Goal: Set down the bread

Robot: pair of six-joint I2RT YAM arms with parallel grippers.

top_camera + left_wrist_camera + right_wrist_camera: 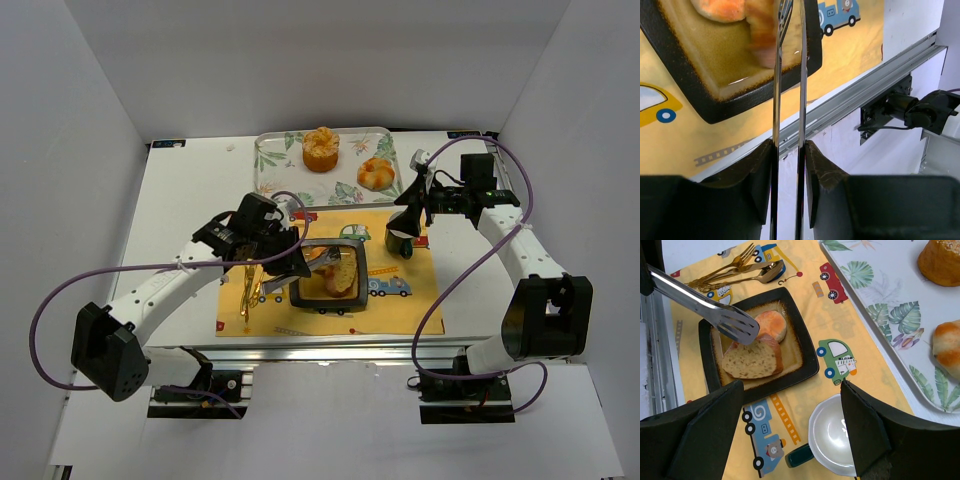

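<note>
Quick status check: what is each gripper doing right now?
Left gripper: fingers closed on the tongs.
Right gripper: fingers open, holding nothing, above the mug.

**White tabletop carries a mat and a tray**

The white tabletop point(190, 190) has two things lying directly on it. A yellow placemat point(395, 315) printed with cartoon vehicles lies near its front edge. Behind the placemat sits a leaf-patterned tray point(280, 165), its near rim meeting the placemat's far edge.
</note>
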